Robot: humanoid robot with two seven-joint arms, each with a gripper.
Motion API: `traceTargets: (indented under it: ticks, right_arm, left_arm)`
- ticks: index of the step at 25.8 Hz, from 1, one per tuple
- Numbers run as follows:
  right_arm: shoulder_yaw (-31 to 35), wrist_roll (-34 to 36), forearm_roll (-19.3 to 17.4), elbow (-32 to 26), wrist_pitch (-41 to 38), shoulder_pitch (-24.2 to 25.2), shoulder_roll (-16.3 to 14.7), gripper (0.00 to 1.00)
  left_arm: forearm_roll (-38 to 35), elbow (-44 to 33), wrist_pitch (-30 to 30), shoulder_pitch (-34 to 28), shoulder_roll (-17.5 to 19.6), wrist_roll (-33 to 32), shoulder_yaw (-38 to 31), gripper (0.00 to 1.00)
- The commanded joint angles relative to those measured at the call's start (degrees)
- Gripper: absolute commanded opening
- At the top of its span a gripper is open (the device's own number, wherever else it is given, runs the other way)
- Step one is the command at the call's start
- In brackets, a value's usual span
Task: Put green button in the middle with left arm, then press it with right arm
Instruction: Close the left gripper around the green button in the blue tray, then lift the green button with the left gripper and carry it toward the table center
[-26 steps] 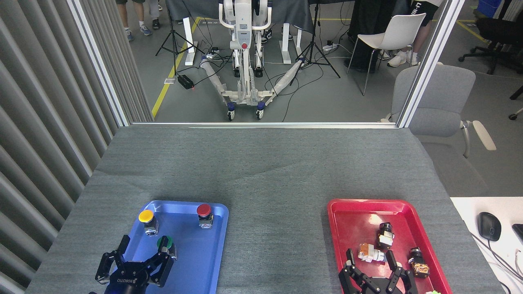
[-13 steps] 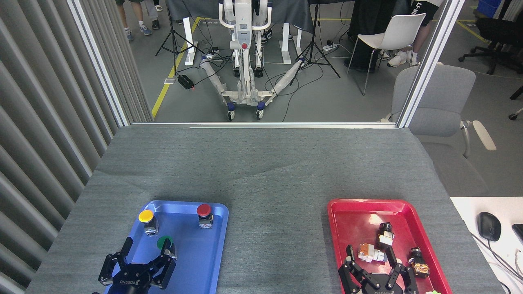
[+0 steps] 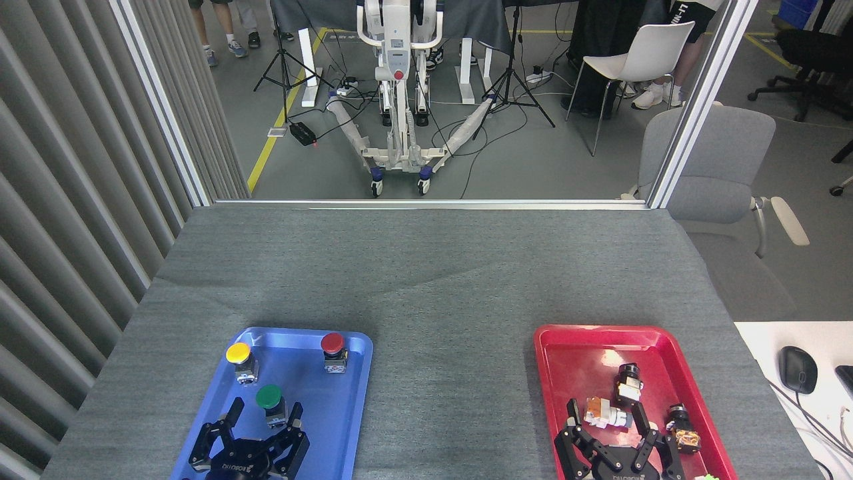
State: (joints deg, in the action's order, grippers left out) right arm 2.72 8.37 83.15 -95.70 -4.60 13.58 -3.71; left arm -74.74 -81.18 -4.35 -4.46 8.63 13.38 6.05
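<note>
Grey tabletop (image 3: 426, 280): blue tray (image 3: 346, 427) with green button (image 3: 269, 398) (left gripper (image 3: 263, 427) spread, empty).

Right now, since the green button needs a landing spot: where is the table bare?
Bare grey cloth runs between the blue tray and the red tray, and across the whole far half. Both trays are crowded: buttons and the left gripper in one, parts and the right gripper in the other.
</note>
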Motion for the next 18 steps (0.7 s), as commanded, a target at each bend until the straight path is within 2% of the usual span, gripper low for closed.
traceTargets:
  ticks: [1, 9, 18]
  right_arm:
    - [0.01, 0.06, 0.00, -0.02, 0.03, 0.05, 0.02, 1.00]
    - [-0.08, 0.06, 0.00, -0.02, 0.03, -0.22, 0.11, 1.00]
    - [0.01, 0.06, 0.00, 0.07, 0.11, -0.22, 0.11, 1.00]
  left_arm:
    - [-0.06, 2.17, 0.04, 0.33, -0.11, 0.16, 0.28, 0.99]
    - [-0.76, 8.76, 0.13, 3.15, -2.48, 0.24, 0.19, 0.99]
    - [-0.67, 14.74, 2.86, 5.61, -2.57, 0.33, 0.19, 0.99]
